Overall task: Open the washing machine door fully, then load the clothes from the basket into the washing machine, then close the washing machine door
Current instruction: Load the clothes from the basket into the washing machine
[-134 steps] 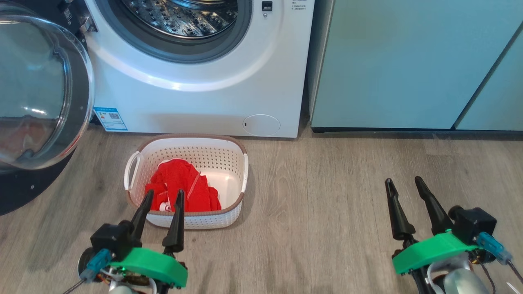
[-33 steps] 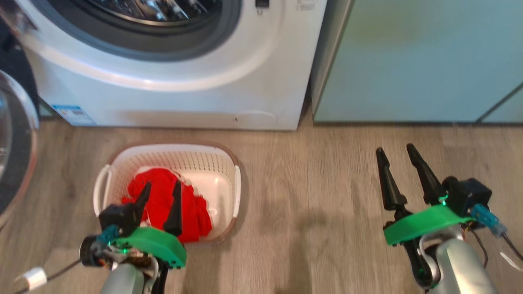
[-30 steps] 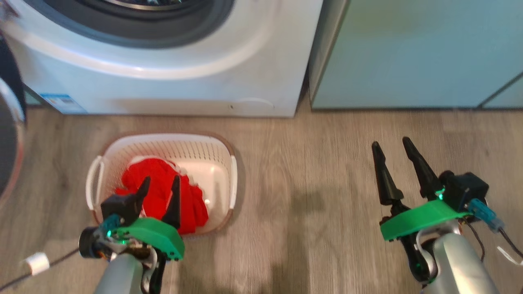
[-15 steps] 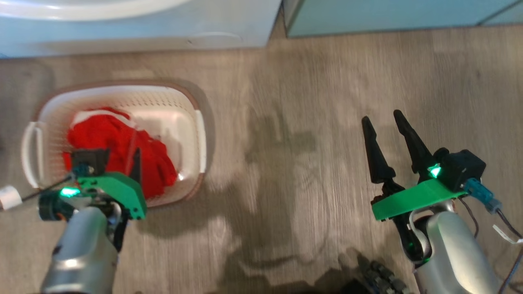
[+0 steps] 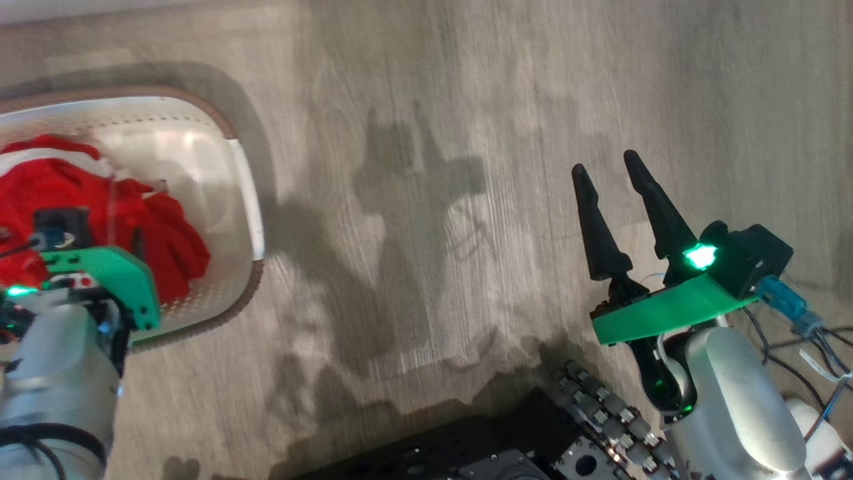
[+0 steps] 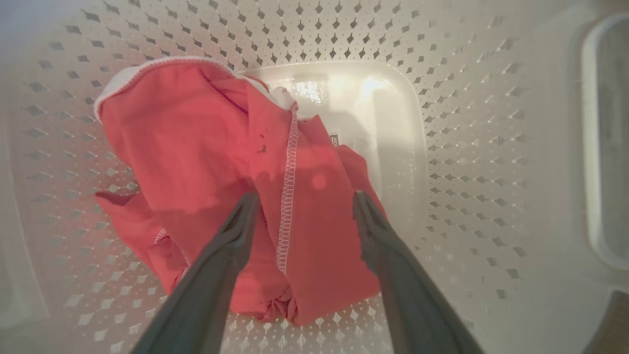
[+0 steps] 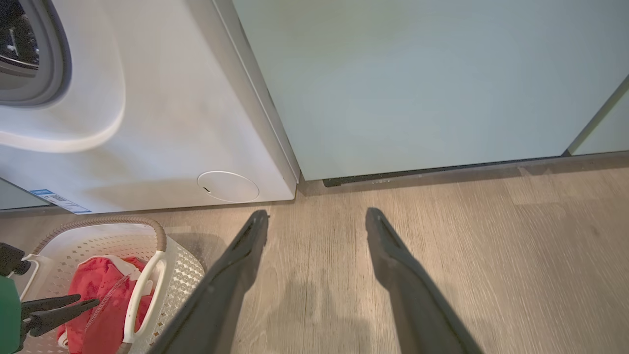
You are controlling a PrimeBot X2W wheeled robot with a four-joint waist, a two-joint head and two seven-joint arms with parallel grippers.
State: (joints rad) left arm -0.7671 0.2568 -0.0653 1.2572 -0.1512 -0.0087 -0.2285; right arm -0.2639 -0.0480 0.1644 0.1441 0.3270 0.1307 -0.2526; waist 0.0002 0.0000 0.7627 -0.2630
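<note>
My left claw (image 6: 305,196) has dropped into the basket (image 6: 467,147); the head camera tilted down too. Jaws wide, empty, straddling the clothes (image 6: 196,147), centre-left of the wrist frame. Loading not begun; closing comes next, I judge. My right claw (image 5: 604,163) hangs open, idle.

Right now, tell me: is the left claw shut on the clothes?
No, the left claw stands open, its two fingers spread apart over the clothes in the basket.
</note>
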